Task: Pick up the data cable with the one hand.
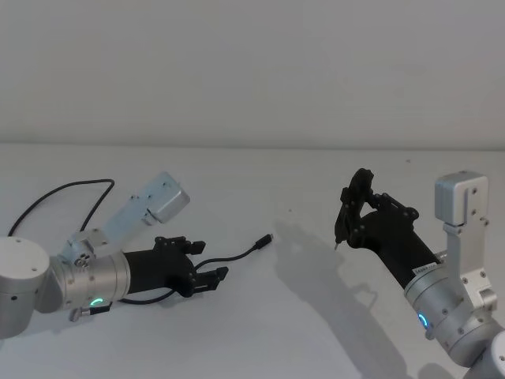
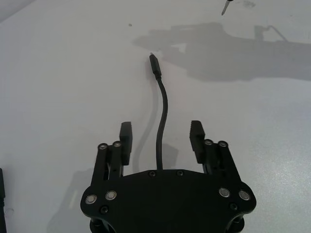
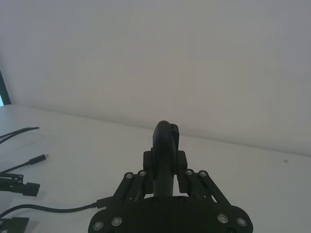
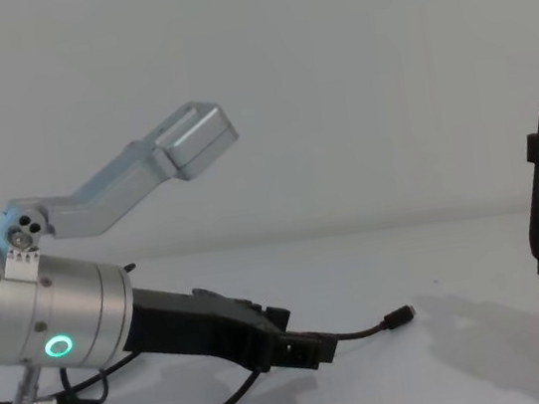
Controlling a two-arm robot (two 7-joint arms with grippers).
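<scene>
We are seeing the right gripper (image 3: 166,164) hanging well apart over the white table (image 1: 276,339), clamped on a black pin-tipped tool (image 3: 165,133). The left gripper (image 2: 160,128) is sitting low, fingers (image 2: 196,132) spread wide; the data cable (image 2: 163,99) is lying on the table between them, touching neither, its far end running out beyond them

"Where does the data cable (image 2: 165,104) go once it reaches the left gripper (image 2: 160,128)?"

"Under the gripper's black body. In the left wrist view, its other end is visible."

"And the right gripper (image 3: 165,162)?"

"The black tool (image 3: 165,138) it clamps covers the jaws' inner faces. The chest view's right edge cuts that tool off."
</scene>
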